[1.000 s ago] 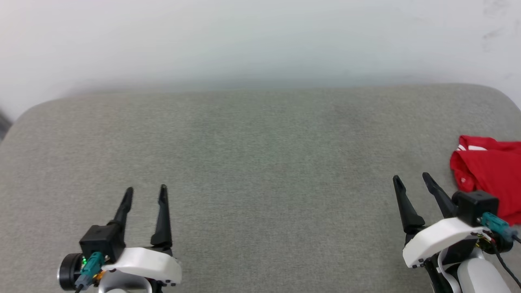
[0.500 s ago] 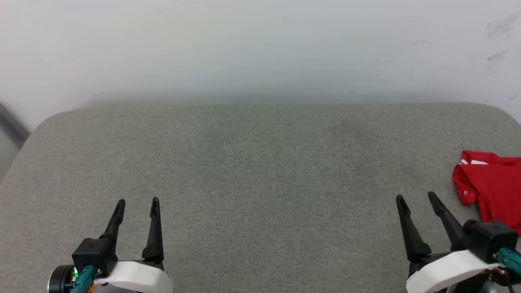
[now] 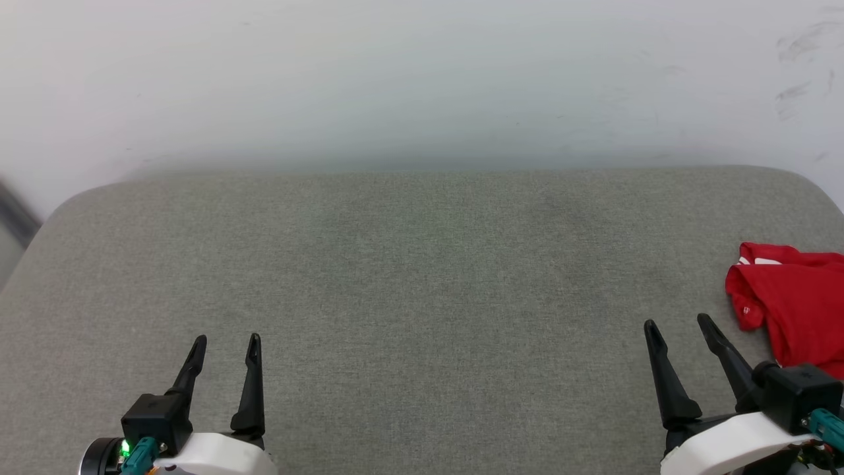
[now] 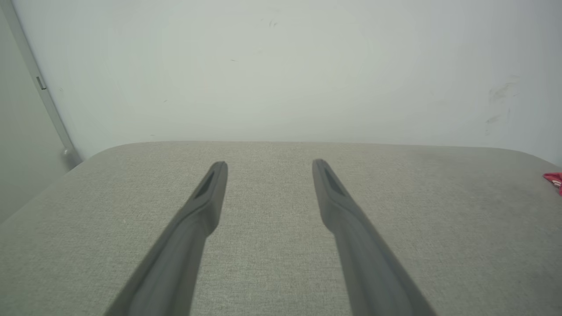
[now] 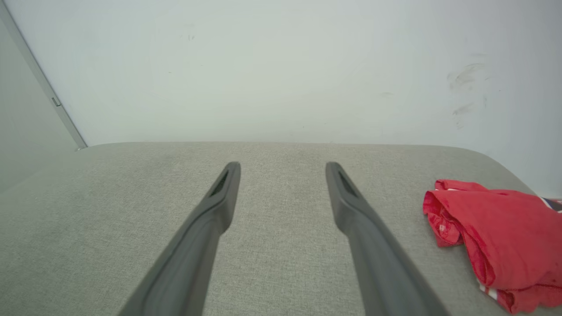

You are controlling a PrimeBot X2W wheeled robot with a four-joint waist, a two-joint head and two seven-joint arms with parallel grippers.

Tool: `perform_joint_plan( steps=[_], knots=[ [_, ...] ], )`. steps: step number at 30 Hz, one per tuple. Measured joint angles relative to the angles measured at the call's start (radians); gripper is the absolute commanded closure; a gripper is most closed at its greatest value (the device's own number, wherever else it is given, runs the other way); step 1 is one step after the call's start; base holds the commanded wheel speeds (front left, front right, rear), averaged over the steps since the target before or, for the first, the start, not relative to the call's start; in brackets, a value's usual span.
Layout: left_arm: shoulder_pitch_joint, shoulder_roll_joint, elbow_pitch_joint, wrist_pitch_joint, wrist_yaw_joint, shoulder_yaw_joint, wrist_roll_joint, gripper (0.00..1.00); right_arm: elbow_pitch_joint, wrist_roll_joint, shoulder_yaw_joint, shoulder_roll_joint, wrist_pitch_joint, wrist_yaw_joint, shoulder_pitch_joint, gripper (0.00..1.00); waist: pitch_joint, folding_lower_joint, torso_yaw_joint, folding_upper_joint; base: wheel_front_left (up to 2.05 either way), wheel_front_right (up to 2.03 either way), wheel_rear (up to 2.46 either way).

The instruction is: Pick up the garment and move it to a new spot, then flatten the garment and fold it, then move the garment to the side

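Observation:
The garment [image 3: 794, 307] is a red bundle with a bit of white trim, lying folded at the far right of the grey cushioned surface [image 3: 422, 277]. It also lies at the right in the right wrist view [image 5: 496, 239], and a red sliver of the garment [image 4: 554, 179] shows at the right edge of the left wrist view. My right gripper [image 3: 679, 324] stands open just left of the garment, apart from it, holding nothing. At the lower left my left gripper [image 3: 226, 340] is open and empty too.
A pale wall [image 3: 422, 79] rises right behind the grey surface's rounded far edge. A grey vertical strip [image 4: 39, 83] runs down the wall at the left. The garment lies close to the surface's right edge.
The head camera has tilted, so the whole picture shifted downward. Both grippers sit lower in the view and stay open. The garment has not visibly moved on the surface.

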Motion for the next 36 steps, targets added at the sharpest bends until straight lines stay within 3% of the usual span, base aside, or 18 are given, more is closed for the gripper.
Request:
perform_joint_plan(
  steps=[11, 12, 17, 36],
  knots=[
    [-0.003, -0.01, 0.02, 0.0, -0.005, 0.011, 0.014, 0.0, -0.017, -0.016, -0.004, 0.002, 0.0, 0.0, 0.001, 0.0, 0.004, 0.0, -0.006, 0.0, 0.0, 0.0, 0.0],
    [-0.002, -0.012, 0.022, 0.001, -0.005, 0.01, 0.016, 1.0, -0.013, -0.016, -0.003, 0.002, 0.0, 0.0, 0.001, 1.0, 0.004, 0.0, -0.006, 0.0, 0.0, 0.0, 0.0],
    [0.025, -0.043, 0.058, 0.011, -0.01, -0.001, -0.002, 1.0, 0.03, 0.004, 0.002, 0.002, 0.0, 0.0, 0.015, 1.0, 0.004, 0.0, -0.006, 0.0, 0.0, 0.0, 0.0],
    [-0.001, -0.107, 0.096, 0.092, -0.095, 0.096, -0.279, 1.0, 0.123, 0.379, -0.001, -0.01, -0.005, 0.0, -0.024, 1.0, 0.009, 0.0, -0.002, 0.0, 0.0, 0.0, 0.0]
  ],
)
